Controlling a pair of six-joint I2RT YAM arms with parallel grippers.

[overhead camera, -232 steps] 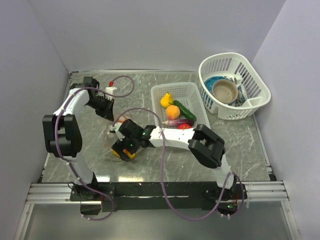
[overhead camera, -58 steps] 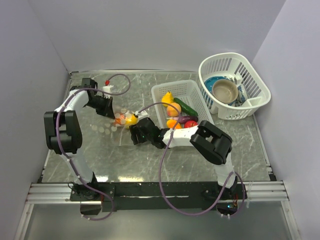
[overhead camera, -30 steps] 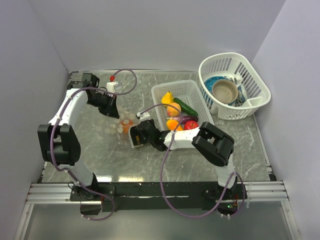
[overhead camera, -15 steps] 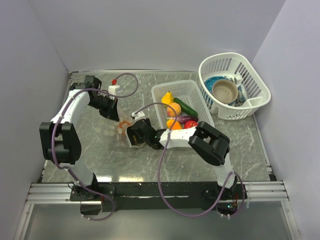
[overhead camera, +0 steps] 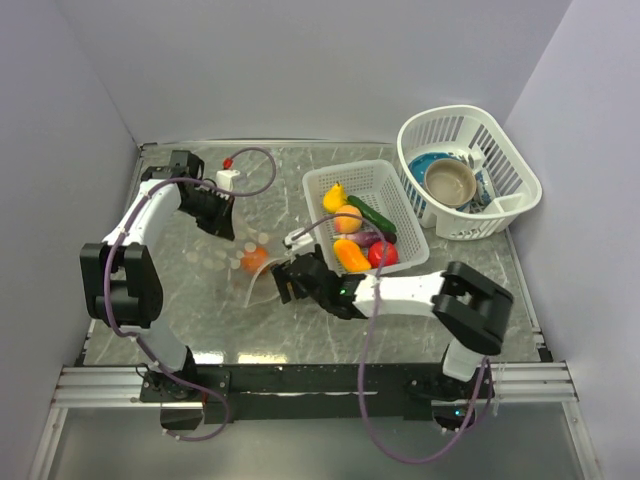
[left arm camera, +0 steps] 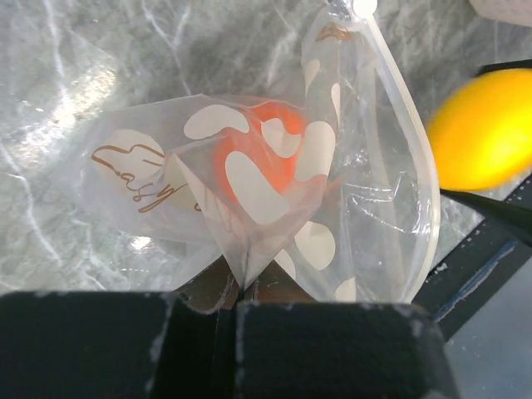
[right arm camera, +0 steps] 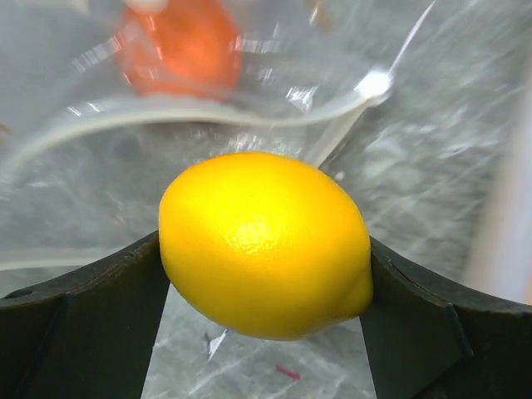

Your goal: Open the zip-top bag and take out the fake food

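The zip-top bag (overhead camera: 243, 272) lies on the table, clear with white dots, its white zip strip (right arm camera: 208, 112) curving open. An orange toy fruit (overhead camera: 254, 258) is inside it, also seen in the left wrist view (left arm camera: 258, 158) and the right wrist view (right arm camera: 187, 41). My left gripper (overhead camera: 224, 226) is shut on a fold of the bag (left arm camera: 241, 249). My right gripper (overhead camera: 290, 281) is shut on a yellow lemon (right arm camera: 266, 241), held just outside the bag's mouth above the table. The lemon also shows in the left wrist view (left arm camera: 486, 141).
A white lattice basket (overhead camera: 320, 183) right of the bag holds a yellow pear (overhead camera: 333, 197), a green cucumber (overhead camera: 368, 215), an orange piece (overhead camera: 352, 255) and a red round one (overhead camera: 381, 253). A round white basket (overhead camera: 520, 195) with a bowl and dishes stands at the back right.
My right gripper has drawn back out of the bag to the right with the lemon in it. My left gripper still holds the bag, almost in place.
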